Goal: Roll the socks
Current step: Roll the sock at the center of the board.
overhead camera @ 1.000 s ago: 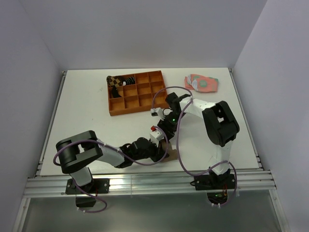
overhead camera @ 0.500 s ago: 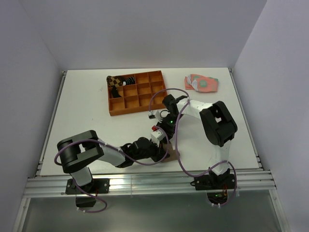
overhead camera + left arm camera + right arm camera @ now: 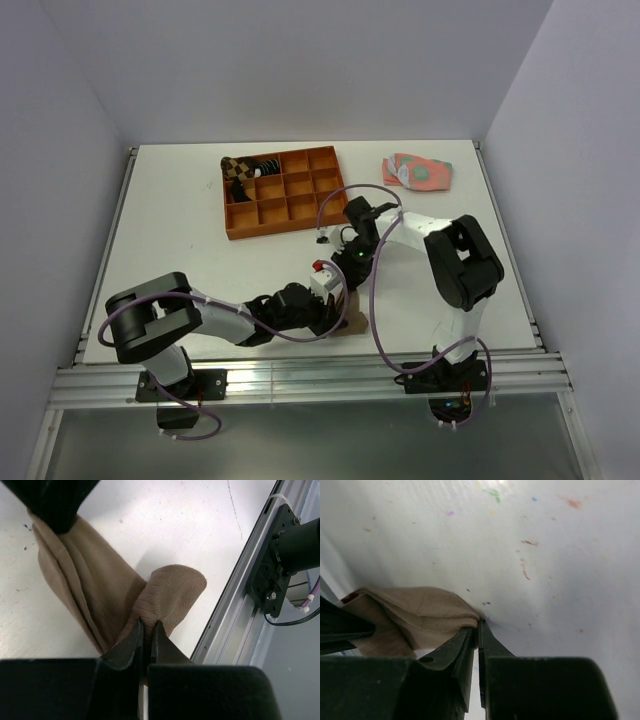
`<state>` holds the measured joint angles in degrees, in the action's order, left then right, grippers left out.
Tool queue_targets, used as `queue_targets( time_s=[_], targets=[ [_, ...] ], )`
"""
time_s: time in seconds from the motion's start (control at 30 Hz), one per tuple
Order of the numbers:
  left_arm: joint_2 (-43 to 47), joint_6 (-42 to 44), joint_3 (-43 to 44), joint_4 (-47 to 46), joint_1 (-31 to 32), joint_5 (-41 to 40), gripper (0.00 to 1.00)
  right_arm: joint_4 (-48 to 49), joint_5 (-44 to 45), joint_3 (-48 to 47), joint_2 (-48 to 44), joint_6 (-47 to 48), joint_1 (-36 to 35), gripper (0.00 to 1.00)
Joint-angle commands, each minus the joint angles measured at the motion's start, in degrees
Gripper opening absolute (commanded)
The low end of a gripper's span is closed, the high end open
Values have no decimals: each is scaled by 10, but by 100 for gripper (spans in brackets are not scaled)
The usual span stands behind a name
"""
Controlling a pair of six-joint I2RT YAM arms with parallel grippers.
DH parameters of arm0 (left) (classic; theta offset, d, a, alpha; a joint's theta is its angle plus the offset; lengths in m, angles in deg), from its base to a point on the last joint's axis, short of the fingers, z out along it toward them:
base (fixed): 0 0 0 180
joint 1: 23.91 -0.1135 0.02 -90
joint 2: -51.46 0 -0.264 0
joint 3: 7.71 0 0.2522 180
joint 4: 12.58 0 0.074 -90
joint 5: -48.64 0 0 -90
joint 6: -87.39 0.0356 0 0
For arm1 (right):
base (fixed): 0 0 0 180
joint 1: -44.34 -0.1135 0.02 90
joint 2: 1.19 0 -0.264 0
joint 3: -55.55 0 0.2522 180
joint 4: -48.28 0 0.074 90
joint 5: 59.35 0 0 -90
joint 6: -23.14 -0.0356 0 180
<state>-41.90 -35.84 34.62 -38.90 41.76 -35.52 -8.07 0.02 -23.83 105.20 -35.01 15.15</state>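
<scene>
Left wrist camera gives us the left end effector [image 3: 146, 627] pinched tight on a fold of the tan sock [image 3: 100, 595], which lies on the desk [image 3: 150, 520] near its front edge. We see the right end effector [image 3: 476, 627] likewise closed, fingers together, on the sock's other end.

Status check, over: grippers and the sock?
Left gripper shut on tan sock, near front edge of table. Right gripper shut on its far end. Sock bunched between them, not rolled. No obstruction seen.
</scene>
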Motion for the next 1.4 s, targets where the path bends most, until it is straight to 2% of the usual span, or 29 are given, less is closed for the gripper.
queue_targets(
  time_s=[0.0,0.27,0.53,0.7,0.77,0.83,0.87,0.97,1.13,1.37],
  targets=[
    [1,-8,-3,40,4,33,0,57,71,-1,-35,-9,19,12],
    [-53,-27,37,71,-17,74,0,61,78,-16,-56,-6,34,13],
    [-104,-68,34,39,-52,123,0,76,72,5,-76,-8,36,13],
    [-132,-97,14,10,-73,147,0,89,63,46,-129,5,42,15],
    [-142,-114,5,-19,-88,166,0,91,51,60,-171,13,47,22],
    [-151,-132,-10,-46,-99,181,0,94,42,84,-203,31,54,25],
    [-154,-136,-13,-54,-112,195,0,96,37,94,-236,38,55,31],
    [-165,-143,-19,-57,-130,213,0,103,19,138,-303,70,57,38],
    [-184,-147,3,-28,-148,254,0,76,-49,203,-376,153,54,50],
    [-198,-153,15,4,-178,298,0,100,-50,272,-461,188,12,61]
  ],
)
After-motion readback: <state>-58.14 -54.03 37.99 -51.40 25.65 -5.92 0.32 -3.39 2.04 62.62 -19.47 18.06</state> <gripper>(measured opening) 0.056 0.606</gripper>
